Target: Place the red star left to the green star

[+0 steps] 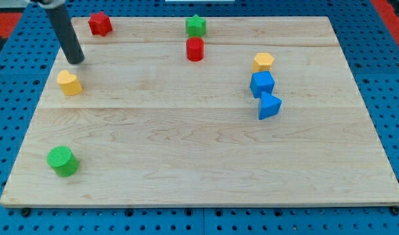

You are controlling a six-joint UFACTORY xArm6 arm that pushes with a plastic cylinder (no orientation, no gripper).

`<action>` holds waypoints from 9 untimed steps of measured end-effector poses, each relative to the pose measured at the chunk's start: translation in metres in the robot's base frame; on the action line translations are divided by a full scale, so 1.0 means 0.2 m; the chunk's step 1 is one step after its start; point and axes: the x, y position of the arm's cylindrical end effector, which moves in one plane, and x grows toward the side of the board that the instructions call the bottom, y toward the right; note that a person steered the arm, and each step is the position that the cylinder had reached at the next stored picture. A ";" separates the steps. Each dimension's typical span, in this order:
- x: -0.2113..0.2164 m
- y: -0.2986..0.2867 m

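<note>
The red star [100, 23] lies near the board's top edge at the view's upper left. The green star [196, 25] lies at the top middle, well to the right of the red star. My tip [76, 61] rests on the board below and slightly left of the red star, apart from it, and just above the yellow heart [69, 83].
A red cylinder [195, 49] stands just below the green star. A yellow hexagon [264, 62], a blue cube [262, 83] and a blue triangular block [269, 106] cluster at the right. A green cylinder [63, 160] is at the lower left. The wooden board [199, 150] sits on a blue pegboard.
</note>
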 end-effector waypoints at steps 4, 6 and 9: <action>-0.53 0.15; -0.51 0.50; -0.49 0.44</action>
